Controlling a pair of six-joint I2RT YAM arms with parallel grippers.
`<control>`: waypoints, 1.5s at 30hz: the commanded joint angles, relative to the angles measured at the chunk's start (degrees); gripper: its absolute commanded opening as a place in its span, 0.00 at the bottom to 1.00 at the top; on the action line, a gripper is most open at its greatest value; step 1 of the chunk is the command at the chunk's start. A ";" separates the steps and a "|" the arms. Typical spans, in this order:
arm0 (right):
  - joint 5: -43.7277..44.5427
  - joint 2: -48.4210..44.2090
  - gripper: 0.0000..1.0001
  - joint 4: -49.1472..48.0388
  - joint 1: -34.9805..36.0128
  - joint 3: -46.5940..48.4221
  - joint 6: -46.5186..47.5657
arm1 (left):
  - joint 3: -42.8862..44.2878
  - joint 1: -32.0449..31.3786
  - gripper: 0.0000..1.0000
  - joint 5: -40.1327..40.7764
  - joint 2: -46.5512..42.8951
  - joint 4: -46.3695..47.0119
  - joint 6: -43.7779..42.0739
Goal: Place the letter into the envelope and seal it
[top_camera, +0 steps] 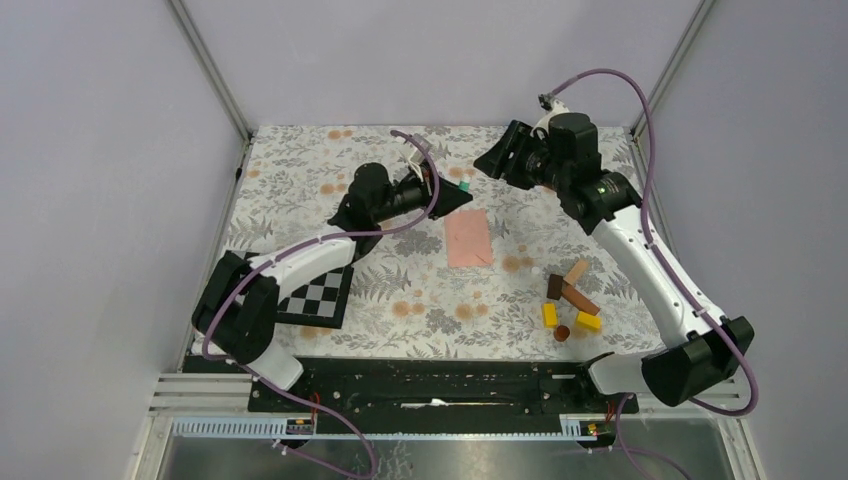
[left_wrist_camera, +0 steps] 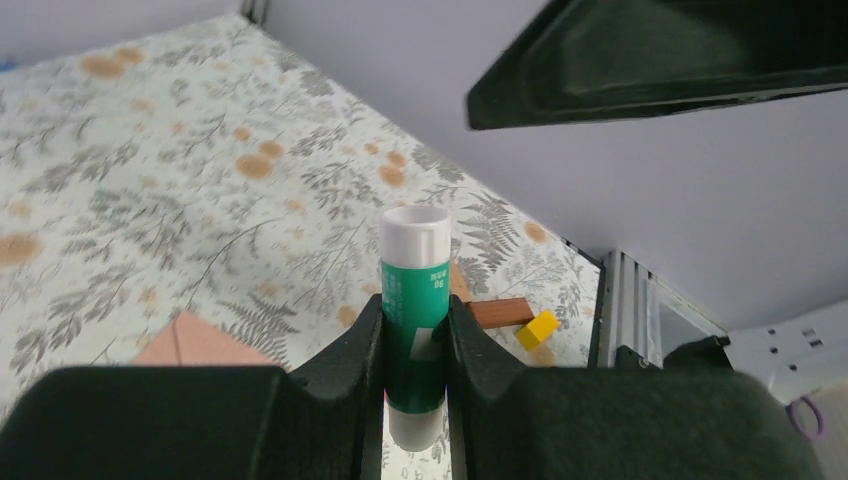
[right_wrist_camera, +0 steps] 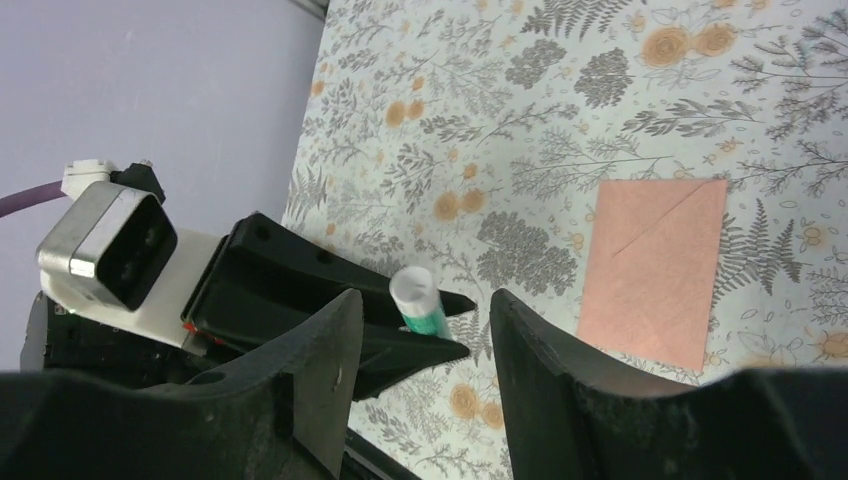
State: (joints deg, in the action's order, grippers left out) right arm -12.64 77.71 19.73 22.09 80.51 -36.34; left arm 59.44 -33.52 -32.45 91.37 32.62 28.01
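Observation:
The salmon-pink envelope [top_camera: 468,238] lies flat on the floral table mid-centre; it also shows in the right wrist view [right_wrist_camera: 655,270] and the left wrist view [left_wrist_camera: 195,340]. My left gripper [top_camera: 458,192] is shut on a green glue stick [left_wrist_camera: 415,300] with a white cap, held above the table just beyond the envelope's far end. My right gripper [right_wrist_camera: 425,310] is open, its fingers still short of the glue stick's cap [right_wrist_camera: 415,290]; in the top view it [top_camera: 497,160] hovers just right of the stick. No cream letter sheet is in view.
A black-and-white checkerboard [top_camera: 318,295] lies under the left arm. Several wooden and yellow blocks [top_camera: 570,300] sit right of the envelope; two of them show in the left wrist view [left_wrist_camera: 520,318]. Walls enclose the table's far and side edges.

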 commanded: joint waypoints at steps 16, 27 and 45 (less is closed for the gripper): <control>22.31 -1.12 0.48 18.16 15.89 11.82 5.95 | -5.89 -10.16 0.00 15.76 -9.89 5.12 -19.78; 24.98 0.10 0.45 18.12 17.02 11.98 6.15 | -5.59 -11.37 0.00 17.18 -9.99 5.17 -21.07; 20.73 2.34 0.19 15.78 16.70 12.30 11.34 | -5.33 -10.01 0.00 12.09 -9.74 5.29 -14.46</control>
State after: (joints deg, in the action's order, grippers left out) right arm 10.39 79.99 38.09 38.52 91.02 -29.71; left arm 53.43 -45.17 -15.44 83.44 35.66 8.56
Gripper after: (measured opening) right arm 0.313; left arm 0.223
